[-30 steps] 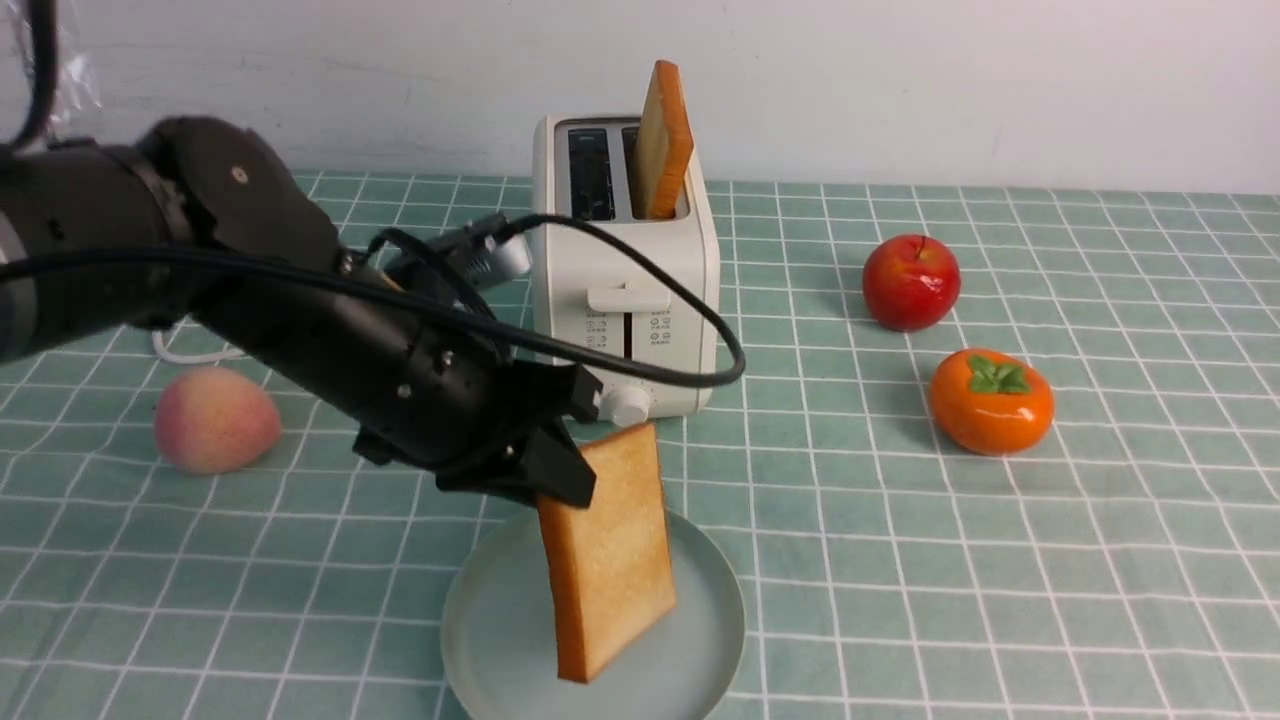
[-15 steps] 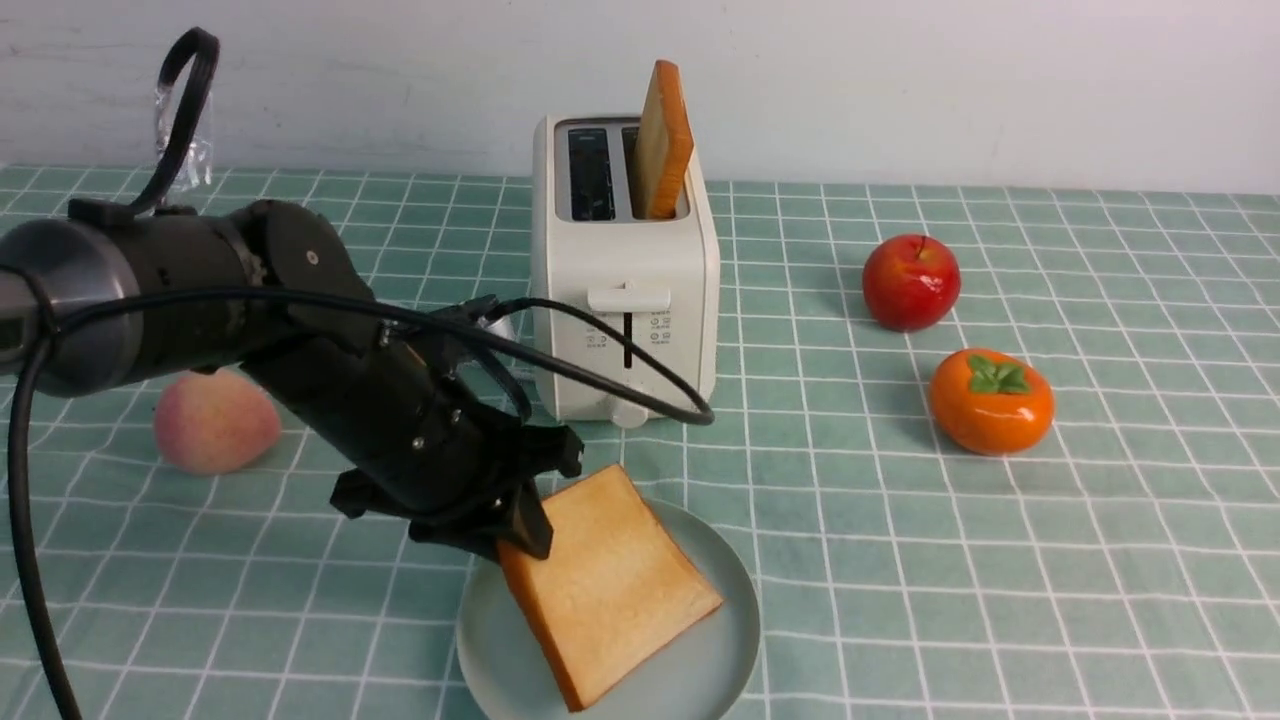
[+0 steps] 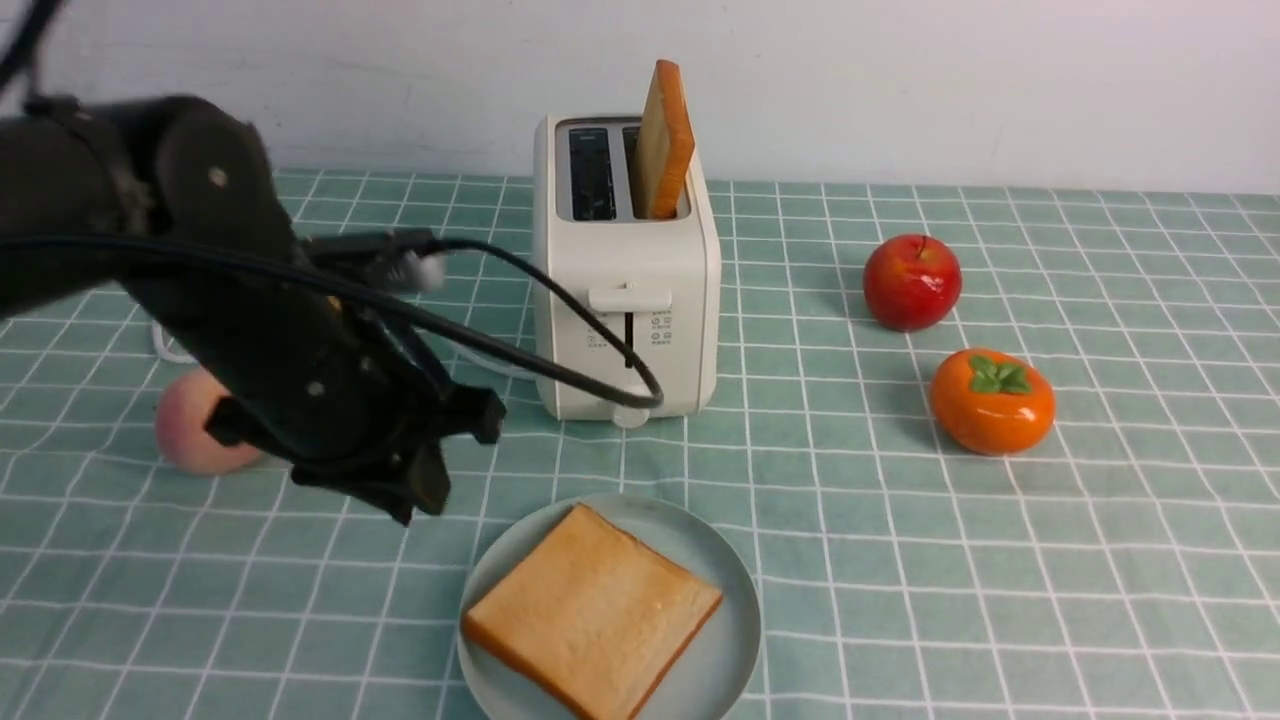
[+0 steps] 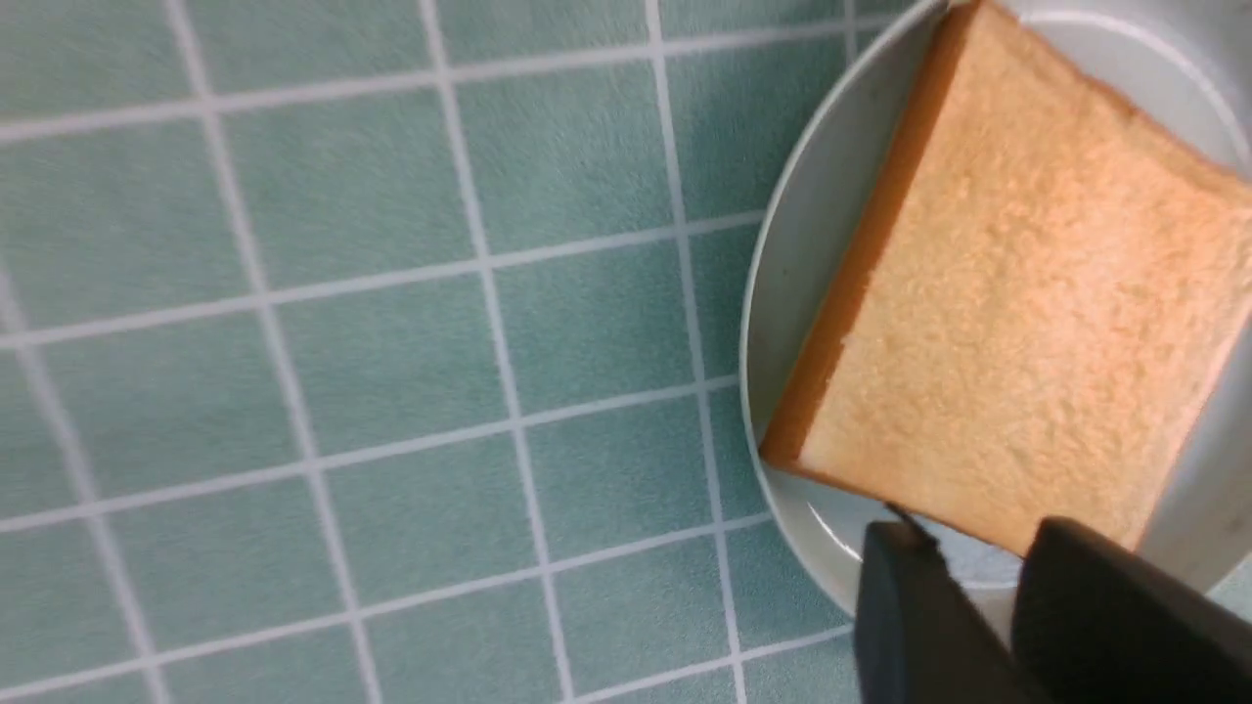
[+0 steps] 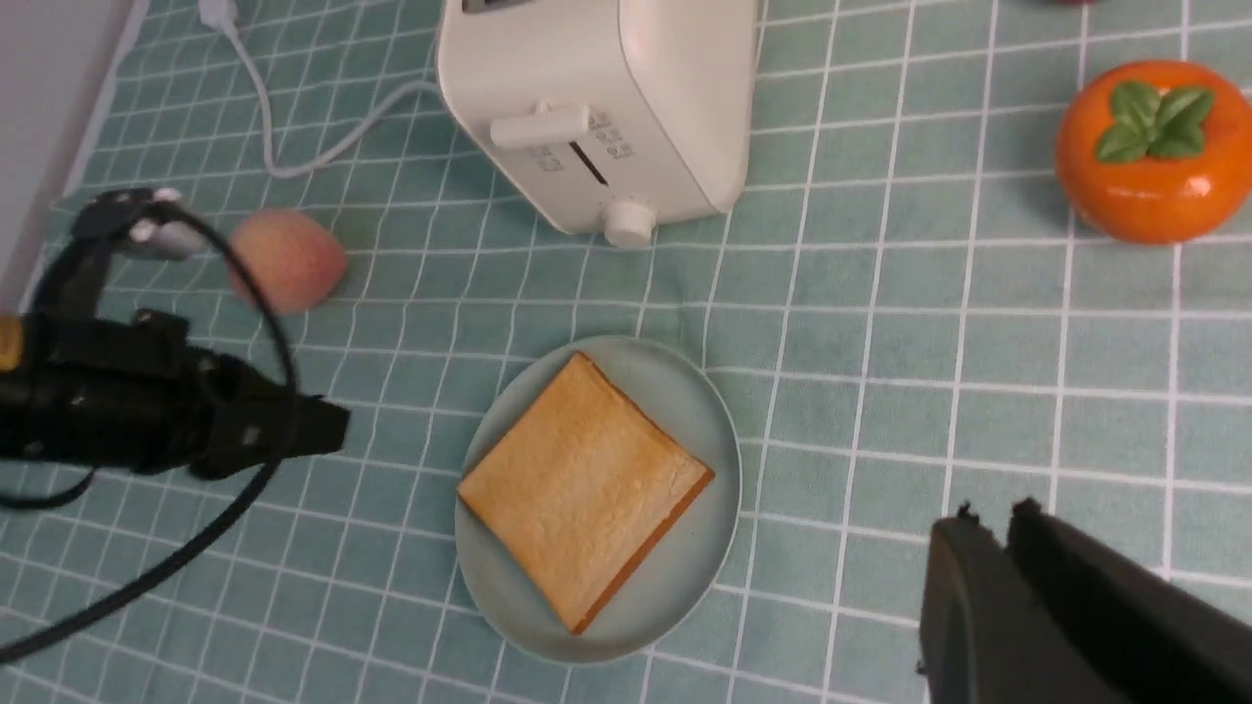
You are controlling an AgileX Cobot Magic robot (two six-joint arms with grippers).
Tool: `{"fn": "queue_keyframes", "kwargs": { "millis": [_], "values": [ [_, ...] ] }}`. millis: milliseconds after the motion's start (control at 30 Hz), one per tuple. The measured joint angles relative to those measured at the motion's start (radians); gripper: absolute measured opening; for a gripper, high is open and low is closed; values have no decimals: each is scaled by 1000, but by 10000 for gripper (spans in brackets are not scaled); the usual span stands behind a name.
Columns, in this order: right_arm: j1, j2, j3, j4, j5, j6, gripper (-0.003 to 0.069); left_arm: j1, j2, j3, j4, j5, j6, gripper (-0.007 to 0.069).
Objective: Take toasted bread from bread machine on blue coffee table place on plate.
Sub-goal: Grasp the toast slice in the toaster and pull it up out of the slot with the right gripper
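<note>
Teal checked cloth covers the table (image 3: 1000,560), with a plain white wall (image 3: 950,80) behind it. One toast slice (image 3: 592,612) lies flat on the plate (image 3: 738,640) at the near edge, turned cornerwise, pale face up and brown crust along its near sides. Just beyond the plate stands the toaster (image 3: 575,330), lever and knob facing the robot. A second slice (image 3: 666,135) sticks upright out of its right-hand slot. The left gripper (image 3: 420,500) hangs above the cloth just left of the plate, clear of the toast, its fingers drawn nearly together with nothing between them. Behind that arm sits a peach (image 3: 185,432), partly hidden. A white cord (image 5: 293,152) trails from the toaster toward the wall. Well off to the right are a red apple (image 3: 910,282) and, nearer, an orange persimmon (image 3: 992,402). The right gripper (image 5: 996,513) shows only in its own wrist view, fingers pressed together and empty, up above the cloth to the right of the plate.
</note>
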Motion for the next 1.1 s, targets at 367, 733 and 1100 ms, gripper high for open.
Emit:
{"fn": "queue_keyframes", "kwargs": {
  "millis": [367,733,1100],
  "values": [
    [175,368,-350,-139,-32,15,54,0,-450,142,47,-36,-35,-14],
    [450,818,-758,-464,-163,202,201,0,-727,397,48,-73,-95,-14],
    [512,1062,-851,-527,-441,201,512,0,-809,418,58,-68,-143,-14]
  ]
}}
